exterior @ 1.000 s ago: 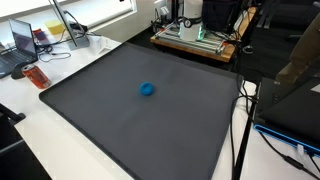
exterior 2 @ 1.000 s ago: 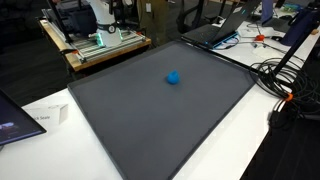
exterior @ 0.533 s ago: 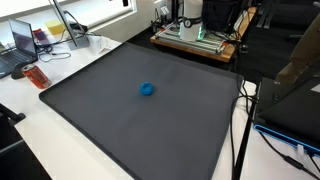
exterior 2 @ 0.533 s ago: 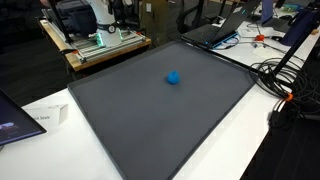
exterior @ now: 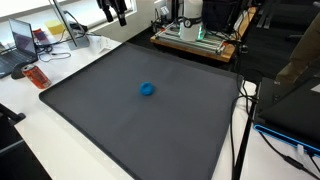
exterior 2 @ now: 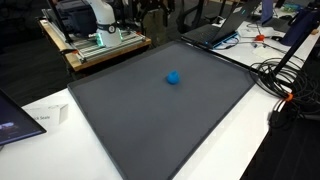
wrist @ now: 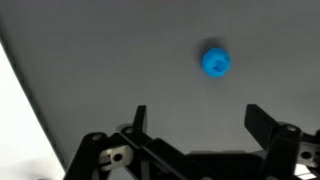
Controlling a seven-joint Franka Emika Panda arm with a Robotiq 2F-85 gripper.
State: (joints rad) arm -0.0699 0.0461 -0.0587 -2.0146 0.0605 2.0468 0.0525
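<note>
Gripper (wrist: pixel 197 115) jaws stand wide apart at the bottom of the wrist view, with nothing between them. At 1 o'clock from them a small blue ball (wrist: pixel 216 62) lies on a dark grey mat (wrist: pixel 90 60), well apart from the fingers. In both exterior views the ball (exterior: pixel 147 89) sits alone near the mat's middle. In an exterior view the gripper (exterior: pixel 114 14) hangs high at 11 o'clock from the ball, over the mat's far edge. Farther off, a laptop (exterior: pixel 22 40) sits at 9 o'clock and a wooden bench (exterior: pixel 195 42) at 1 o'clock.
</note>
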